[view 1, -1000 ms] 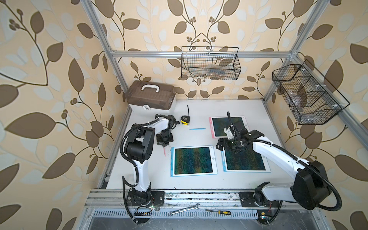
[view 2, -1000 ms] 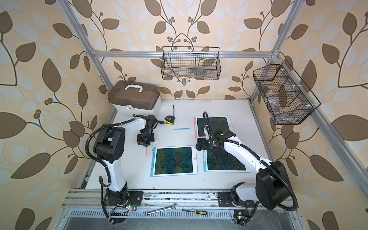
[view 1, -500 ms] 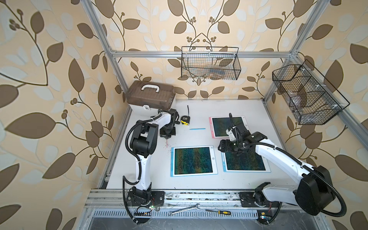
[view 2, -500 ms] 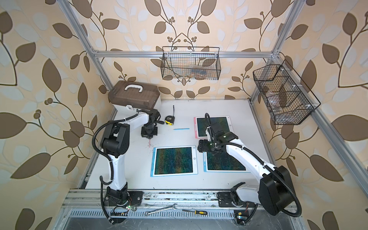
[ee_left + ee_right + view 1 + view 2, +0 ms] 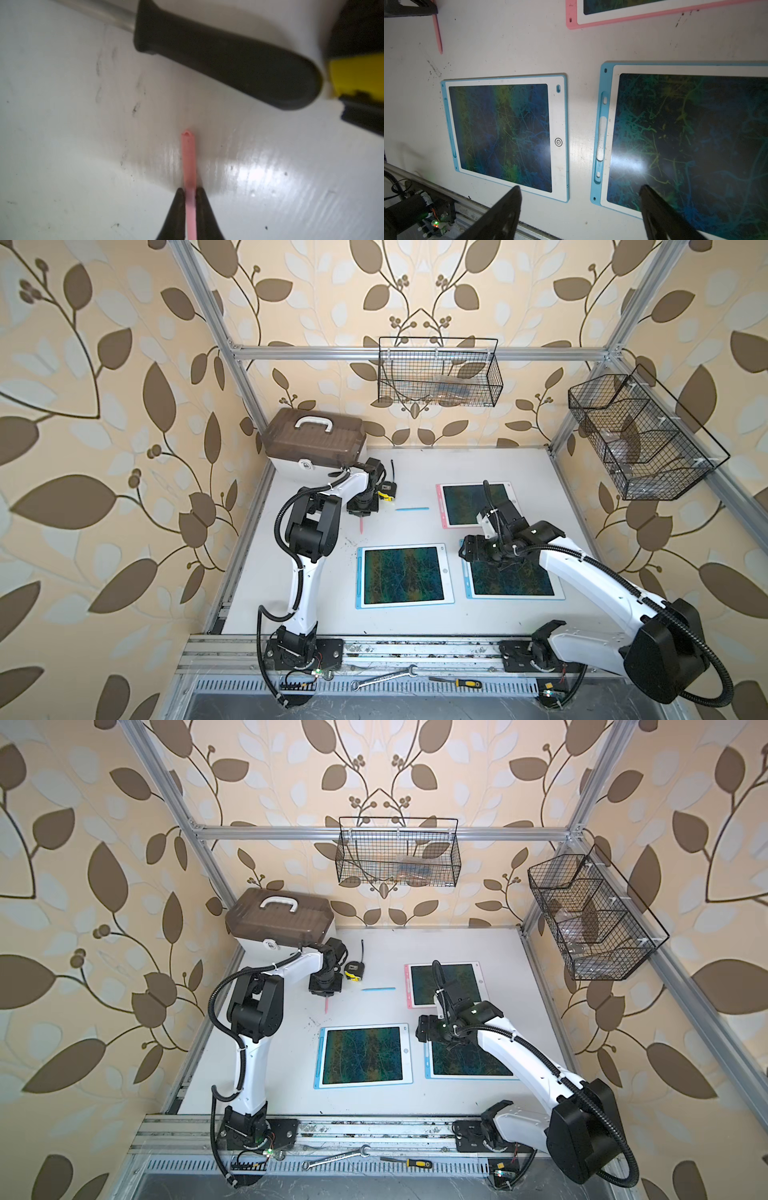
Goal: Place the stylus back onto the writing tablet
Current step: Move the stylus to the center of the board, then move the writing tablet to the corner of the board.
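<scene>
Stylus place: the pink stylus (image 5: 361, 526) lies flat on the white table (image 5: 415, 614), near the tape measure (image 5: 386, 489) and well apart from the pink-rimmed tablet (image 5: 440, 506).
Long axis: it runs from the back wall toward the arm bases, with the tapered tip pointing toward the bases.
Left gripper (image 5: 190, 189): the fingers sit close on either side of the shaft; I cannot tell whether they press it.
Right gripper (image 5: 580, 187): spread wide, holding nothing, above the two blue-rimmed tablets (image 5: 566, 124).
Hidden: in both top views the left gripper covers the stylus's rear part. The left wrist view cuts off its tip end.
</scene>
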`<action>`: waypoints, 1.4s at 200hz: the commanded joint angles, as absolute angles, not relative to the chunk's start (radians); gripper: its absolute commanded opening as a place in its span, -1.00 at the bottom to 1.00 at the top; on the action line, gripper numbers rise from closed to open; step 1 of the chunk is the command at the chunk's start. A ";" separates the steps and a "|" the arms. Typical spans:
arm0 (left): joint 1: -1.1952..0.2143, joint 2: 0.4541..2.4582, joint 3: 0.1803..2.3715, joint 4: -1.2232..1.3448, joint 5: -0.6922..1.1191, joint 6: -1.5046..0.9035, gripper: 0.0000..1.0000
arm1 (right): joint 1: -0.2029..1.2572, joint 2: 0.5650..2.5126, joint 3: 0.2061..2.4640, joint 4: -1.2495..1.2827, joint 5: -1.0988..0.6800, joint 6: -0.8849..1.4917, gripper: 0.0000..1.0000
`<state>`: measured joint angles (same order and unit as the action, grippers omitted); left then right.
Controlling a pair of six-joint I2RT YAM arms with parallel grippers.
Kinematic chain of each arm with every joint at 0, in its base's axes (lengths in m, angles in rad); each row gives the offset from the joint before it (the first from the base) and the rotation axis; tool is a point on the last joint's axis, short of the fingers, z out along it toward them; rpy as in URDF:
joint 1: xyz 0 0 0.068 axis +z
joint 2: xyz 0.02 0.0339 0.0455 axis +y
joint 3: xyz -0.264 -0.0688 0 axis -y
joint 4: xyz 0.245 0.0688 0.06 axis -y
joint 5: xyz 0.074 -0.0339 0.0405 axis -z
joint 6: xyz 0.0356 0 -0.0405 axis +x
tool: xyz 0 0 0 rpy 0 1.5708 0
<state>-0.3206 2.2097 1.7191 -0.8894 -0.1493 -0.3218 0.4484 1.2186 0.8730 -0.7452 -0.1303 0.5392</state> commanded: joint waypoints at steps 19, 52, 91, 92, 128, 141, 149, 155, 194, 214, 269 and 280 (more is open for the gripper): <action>-0.331 2.228 1.696 -0.870 -0.082 -0.347 -0.36 | 0.446 1.220 0.865 -0.740 -0.117 0.555 0.78; -0.331 2.161 1.715 -0.907 -0.065 -0.350 -0.22 | 0.455 1.241 0.863 -0.705 -0.120 0.558 0.78; -0.363 2.007 1.674 -0.951 0.032 -0.376 0.06 | 0.501 1.297 0.841 -0.637 -0.130 0.573 0.78; -0.366 2.005 1.672 -0.953 0.032 -0.377 0.07 | 0.502 1.299 0.841 -0.635 -0.130 0.574 0.78; -0.435 1.804 1.528 -0.958 0.077 -0.446 0.20 | 0.569 1.387 0.848 -0.585 -0.124 0.595 0.78; -0.451 1.731 1.470 -0.952 0.083 -0.477 0.26 | 0.585 1.412 0.845 -0.562 -0.126 0.603 0.78; -0.458 1.690 1.435 -0.946 0.088 -0.497 0.27 | 0.593 1.429 0.845 -0.549 -0.127 0.608 0.78; -0.461 1.662 1.409 -0.940 0.094 -0.514 0.28 | 0.599 1.442 0.845 -0.542 -0.127 0.610 0.78; -0.492 1.504 1.267 -0.902 0.117 -0.580 0.52 | 0.621 1.514 0.846 -0.499 -0.130 0.618 0.77; -0.494 1.453 1.221 -0.903 0.116 -0.597 0.56 | 0.636 1.553 0.853 -0.485 -0.138 0.614 0.78; -0.494 1.367 1.186 -0.925 0.105 -0.607 0.59 | 0.695 1.630 0.862 -0.455 -0.145 0.637 0.78; -0.494 1.357 1.186 -0.931 0.102 -0.608 0.60 | 0.708 1.641 0.865 -0.442 -0.150 0.645 0.78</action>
<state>-0.4854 1.4105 1.1889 -0.9119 0.1020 -0.5850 0.6823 1.5959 0.8635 -0.4583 -0.1349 0.6102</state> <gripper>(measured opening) 0.797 0.888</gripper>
